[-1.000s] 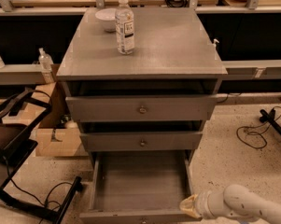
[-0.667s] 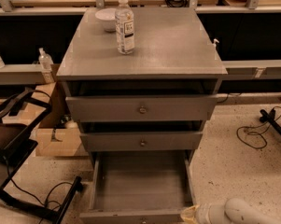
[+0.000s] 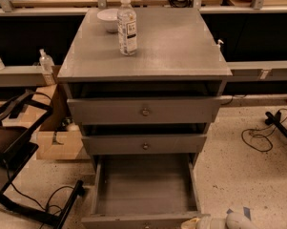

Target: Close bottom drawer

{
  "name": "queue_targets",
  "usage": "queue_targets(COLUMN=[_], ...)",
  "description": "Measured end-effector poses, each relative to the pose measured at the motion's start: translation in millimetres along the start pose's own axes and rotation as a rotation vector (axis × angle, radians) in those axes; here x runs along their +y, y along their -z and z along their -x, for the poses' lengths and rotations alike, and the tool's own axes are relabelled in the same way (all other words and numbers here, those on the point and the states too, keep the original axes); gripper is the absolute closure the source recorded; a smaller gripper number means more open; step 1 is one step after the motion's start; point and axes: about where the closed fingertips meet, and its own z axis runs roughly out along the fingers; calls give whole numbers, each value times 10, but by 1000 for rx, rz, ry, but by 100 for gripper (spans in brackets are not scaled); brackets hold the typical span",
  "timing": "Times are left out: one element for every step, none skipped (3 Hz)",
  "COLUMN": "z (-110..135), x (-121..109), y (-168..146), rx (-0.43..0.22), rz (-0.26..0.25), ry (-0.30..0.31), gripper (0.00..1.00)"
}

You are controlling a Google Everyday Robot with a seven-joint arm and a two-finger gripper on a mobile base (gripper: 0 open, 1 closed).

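The bottom drawer (image 3: 143, 187) stands fully extended below the cabinet (image 3: 181, 46) top. The gripper (image 3: 196, 222) sits low at the drawer's front right corner; its opening cannot be determined. Push squarely and straight inward, preferably nearer centre, to avoid racking.

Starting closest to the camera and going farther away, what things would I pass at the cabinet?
The gripper at the picture's lower right edge → bottom drawer, pulled open → middle drawer → top drawer → water bottle → white bowl.
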Motion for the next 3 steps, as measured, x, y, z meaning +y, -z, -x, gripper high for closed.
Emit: queue_targets(z=[-1,10,-4], x=[-85,-85,-67], y=[-159,-163,-157], rx=[-12,-12,-12], rz=[21,21,21], ry=[10,14,14], gripper=[100,100,100])
